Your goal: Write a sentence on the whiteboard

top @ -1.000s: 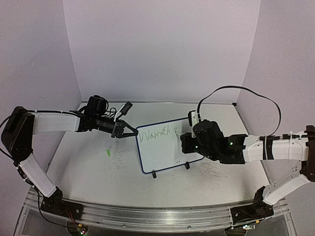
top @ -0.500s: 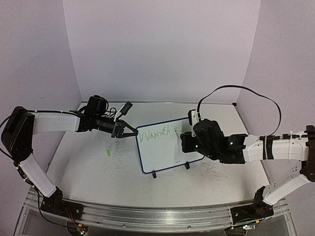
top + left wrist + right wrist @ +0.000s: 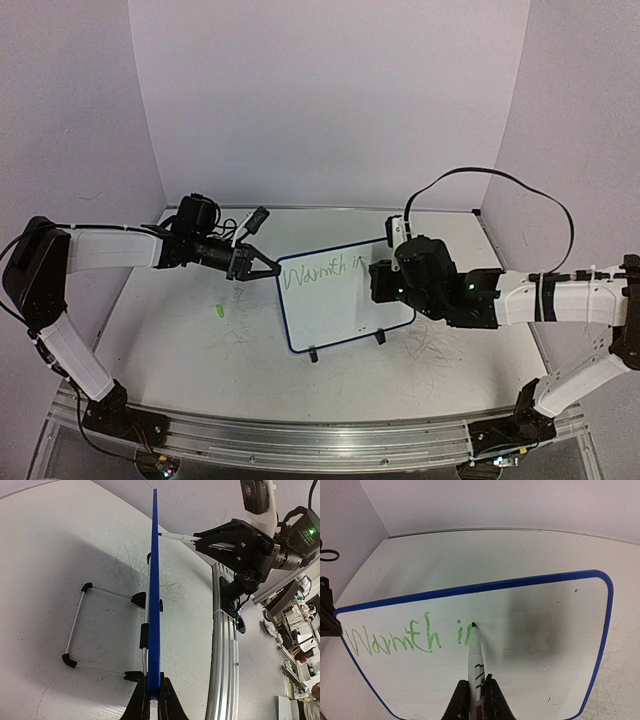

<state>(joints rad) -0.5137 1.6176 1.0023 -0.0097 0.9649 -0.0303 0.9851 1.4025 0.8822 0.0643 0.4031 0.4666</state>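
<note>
Since a moment ago the right gripper [image 3: 476, 682] has edged a little up and along the board, and the loose green strokes after "Warmth" have become a readable "in". Its fingers are clamped tight around a white marker [image 3: 475, 660], which sticks straight out ahead of them, its dark tip touching the board just past the last letter.

The sentence [image 3: 395, 640] so far reads "Warmth in": thin, slightly wobbly green handwriting on a single line. It runs lengthwise along the upper part of the whiteboard [image 3: 545, 645], starting near the left gripper's end and finishing at the marker tip.

The whiteboard is white with a thin blue rim and rounded corners. It stands on edge on the table [image 3: 170, 350], propped from behind by a wire stand [image 3: 80, 625] with black feet. The left gripper [image 3: 153, 685] is closed on the board's short end, pinching the rim between its fingers, so the board's long side stretches straight away from them toward the right gripper.
</note>
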